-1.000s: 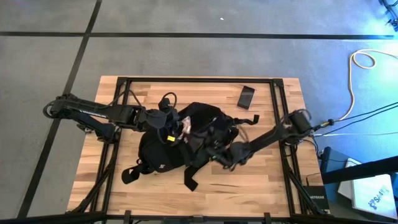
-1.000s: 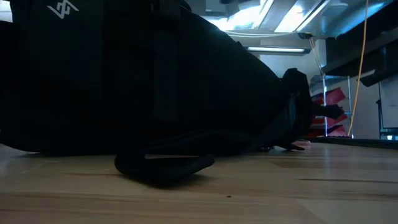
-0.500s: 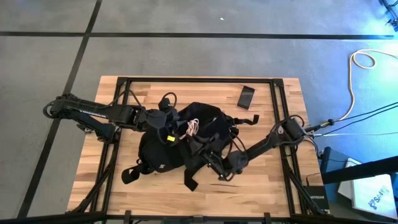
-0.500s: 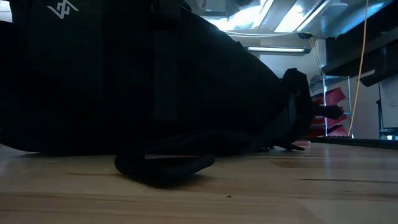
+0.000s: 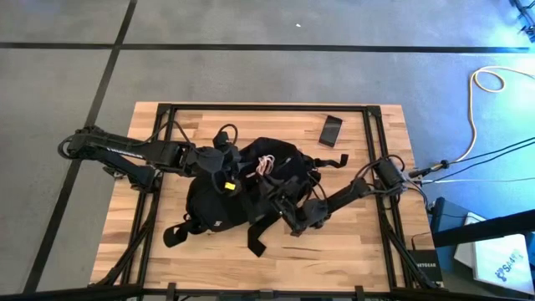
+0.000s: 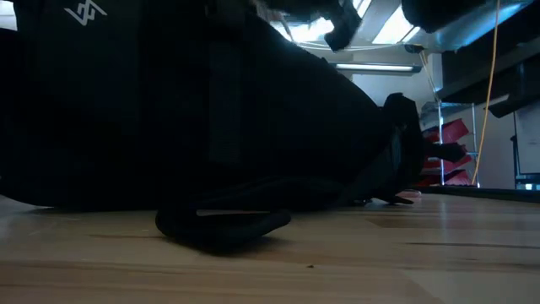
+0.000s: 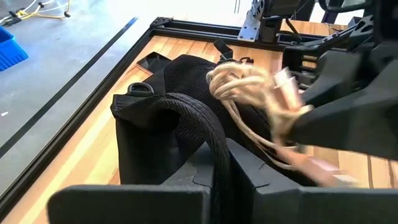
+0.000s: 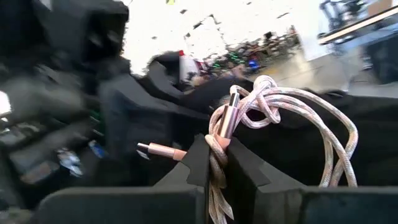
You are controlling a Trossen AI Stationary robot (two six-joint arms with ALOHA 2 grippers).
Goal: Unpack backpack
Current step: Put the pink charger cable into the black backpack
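Over table (image 5: 351,242), right tool (image 8: 217,163) cable-clamped

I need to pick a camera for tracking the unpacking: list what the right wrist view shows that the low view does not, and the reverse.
Only the right wrist view: the right gripper shut on a knotted pink cable, its connector ends showing, held just above the backpack.

Only the low view: the wooden table, the backpack's white logo, a strap loop lying on the wood, and red shelving in the room behind.

Both: the black backpack, which fills much of each picture.
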